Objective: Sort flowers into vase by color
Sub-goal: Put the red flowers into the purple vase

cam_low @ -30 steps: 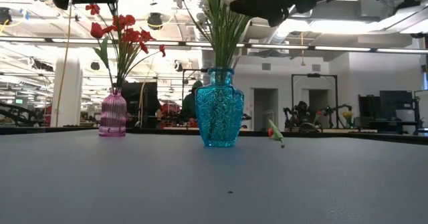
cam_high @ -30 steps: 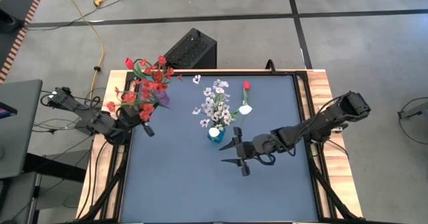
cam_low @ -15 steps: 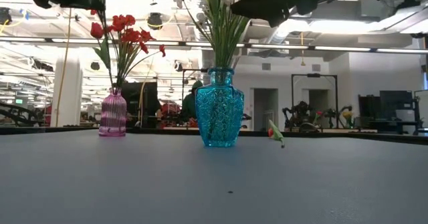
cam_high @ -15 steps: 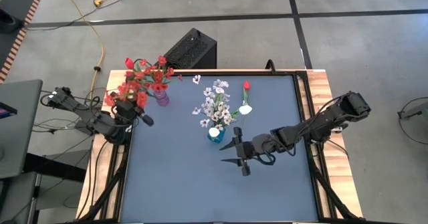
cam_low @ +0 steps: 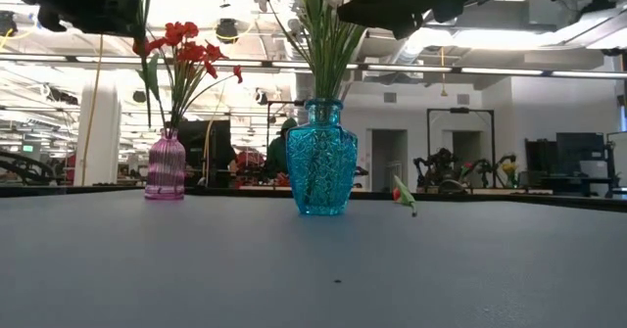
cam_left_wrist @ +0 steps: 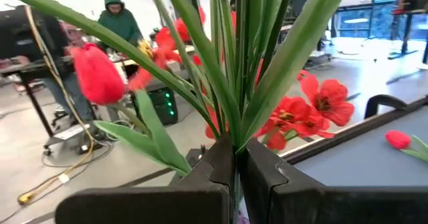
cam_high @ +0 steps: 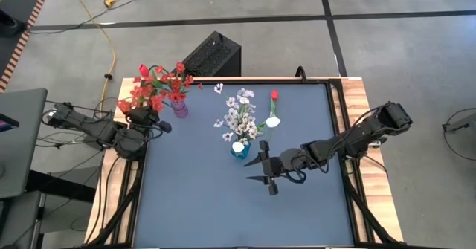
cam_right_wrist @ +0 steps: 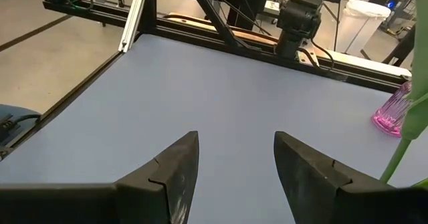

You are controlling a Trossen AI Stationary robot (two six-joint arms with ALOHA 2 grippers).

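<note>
The left gripper (cam_left_wrist: 235, 158), jaws closed on a bunch of red flowers (cam_high: 152, 94), holds the stems roughly upright over the pink vase (cam_high: 181, 111) at the tabletop (cam_high: 201, 212) corner. White flowers (cam_high: 239, 119) stand in the blue vase (cam_high: 239, 149). The right gripper (cam_right_wrist: 234, 158) hovers nearby, jaws open and empty.

Evenly bright from overhead ceiling lights (cam_low: 490, 36), glaring in the low view. Soft, faint shadows on the worktop (cam_high: 201, 204). Blurred near red flowers (cam_left_wrist: 100, 73) in the left wrist view.
</note>
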